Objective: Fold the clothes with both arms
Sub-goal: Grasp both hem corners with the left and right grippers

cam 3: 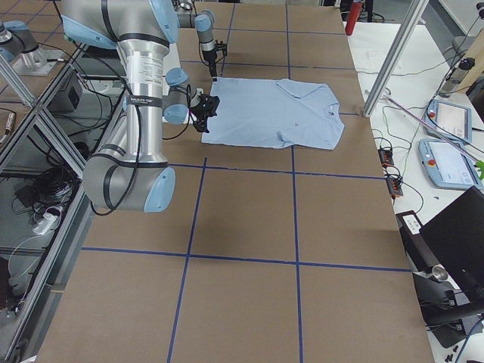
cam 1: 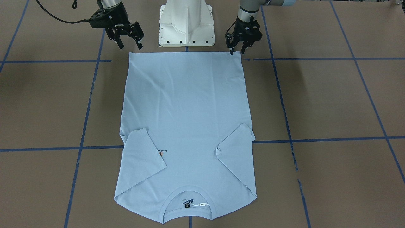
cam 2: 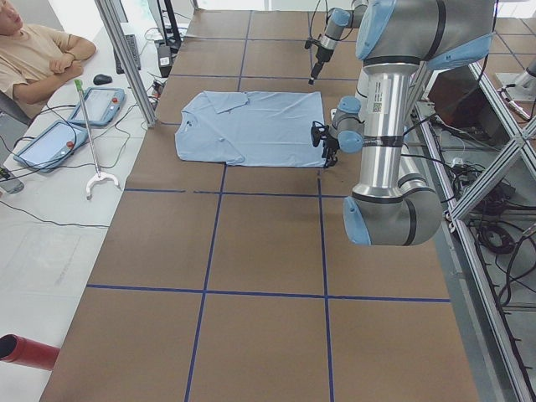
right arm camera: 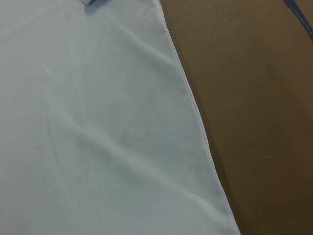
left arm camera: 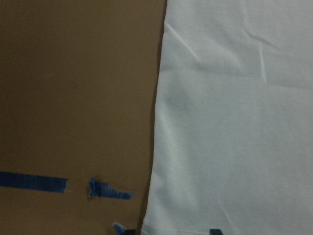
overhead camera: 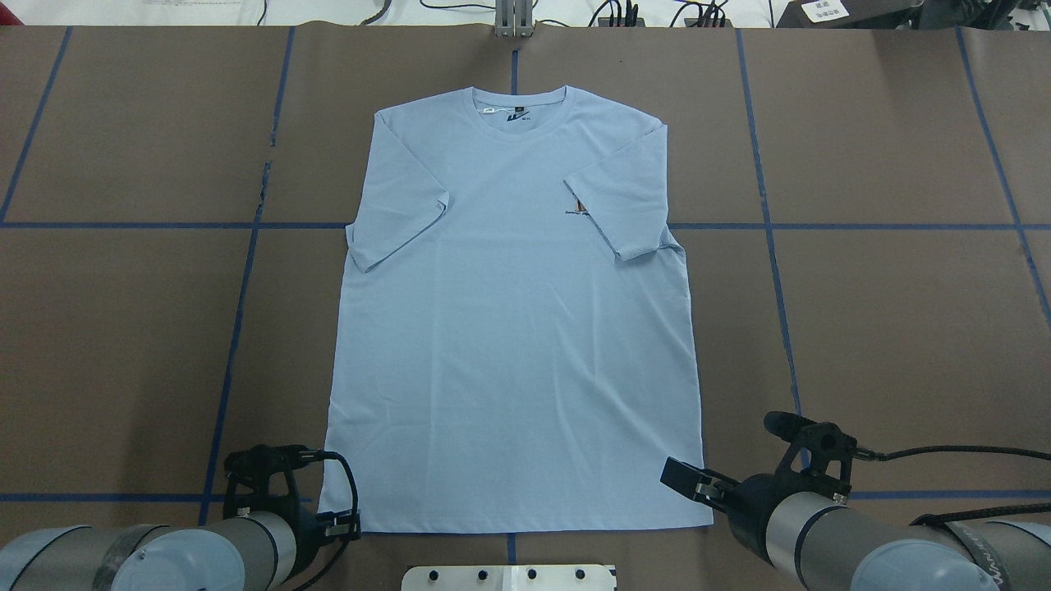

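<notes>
Overhead exterior showed you the T-shirt [overhead camera: 509,328] lying flat just ahead of the spread left gripper [cam 1: 237,52] and the spread right gripper [cam 1: 130,47]; soft, light cloth, probably best pinched at its nearest hem corners.

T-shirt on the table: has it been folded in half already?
No, the T-shirt lies spread out flat at its full length.

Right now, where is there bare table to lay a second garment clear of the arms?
Bare brown table lies on both sides of the T-shirt, out past the blue tape lines. It is crowded along the hem: the left end effector and right end effector sit at its corners, with the white pedestal between.
</notes>
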`<action>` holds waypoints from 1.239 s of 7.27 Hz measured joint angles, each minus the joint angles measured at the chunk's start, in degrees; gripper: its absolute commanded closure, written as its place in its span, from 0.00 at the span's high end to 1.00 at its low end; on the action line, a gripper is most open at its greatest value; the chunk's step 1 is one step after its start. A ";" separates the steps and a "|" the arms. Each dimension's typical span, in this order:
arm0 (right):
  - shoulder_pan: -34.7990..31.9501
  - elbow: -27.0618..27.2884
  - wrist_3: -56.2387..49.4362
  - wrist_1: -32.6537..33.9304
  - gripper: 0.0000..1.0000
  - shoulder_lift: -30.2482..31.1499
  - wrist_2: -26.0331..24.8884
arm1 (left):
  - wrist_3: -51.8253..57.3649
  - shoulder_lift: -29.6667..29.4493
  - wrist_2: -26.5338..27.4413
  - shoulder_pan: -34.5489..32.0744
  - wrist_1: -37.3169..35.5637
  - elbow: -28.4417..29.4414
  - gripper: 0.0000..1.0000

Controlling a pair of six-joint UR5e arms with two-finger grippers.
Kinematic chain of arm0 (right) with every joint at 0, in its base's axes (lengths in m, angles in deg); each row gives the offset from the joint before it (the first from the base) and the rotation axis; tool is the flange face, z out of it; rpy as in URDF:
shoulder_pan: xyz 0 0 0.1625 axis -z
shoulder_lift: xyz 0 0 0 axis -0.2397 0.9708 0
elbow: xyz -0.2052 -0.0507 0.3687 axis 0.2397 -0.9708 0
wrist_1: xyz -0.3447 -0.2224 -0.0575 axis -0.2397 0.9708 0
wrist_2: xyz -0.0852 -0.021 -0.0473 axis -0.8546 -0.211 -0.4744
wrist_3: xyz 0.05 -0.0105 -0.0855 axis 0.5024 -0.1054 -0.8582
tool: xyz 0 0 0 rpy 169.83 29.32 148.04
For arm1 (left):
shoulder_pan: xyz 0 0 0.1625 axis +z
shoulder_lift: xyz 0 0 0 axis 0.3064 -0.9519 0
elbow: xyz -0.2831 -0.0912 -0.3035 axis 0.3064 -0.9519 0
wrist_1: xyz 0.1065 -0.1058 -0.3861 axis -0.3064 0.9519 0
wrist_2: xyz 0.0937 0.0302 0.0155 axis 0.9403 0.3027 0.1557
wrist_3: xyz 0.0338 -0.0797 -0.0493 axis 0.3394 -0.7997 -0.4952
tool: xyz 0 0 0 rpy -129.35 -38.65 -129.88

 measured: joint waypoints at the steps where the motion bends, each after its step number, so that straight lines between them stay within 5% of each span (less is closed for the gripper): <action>1: 0.00 -0.02 0.00 0.00 0.99 0.00 0.00 | 0.00 -0.01 -0.06 0.00 0.03 0.07 0.49; 3: 0.00 -0.08 -0.03 0.00 0.99 0.06 0.00 | 0.05 0.00 -0.28 0.00 0.03 0.11 0.47; 5: 0.00 -0.16 -0.02 0.00 1.00 0.08 -0.04 | 0.02 0.04 -0.36 0.00 0.04 0.14 0.33; 7: 0.05 -0.56 -0.02 0.00 0.99 0.06 -0.07 | -0.24 0.04 -0.37 0.08 0.04 -0.01 0.00; 9: 0.08 -0.74 0.02 0.00 0.99 0.07 -0.08 | -0.29 0.04 -0.33 0.21 0.04 -0.20 0.00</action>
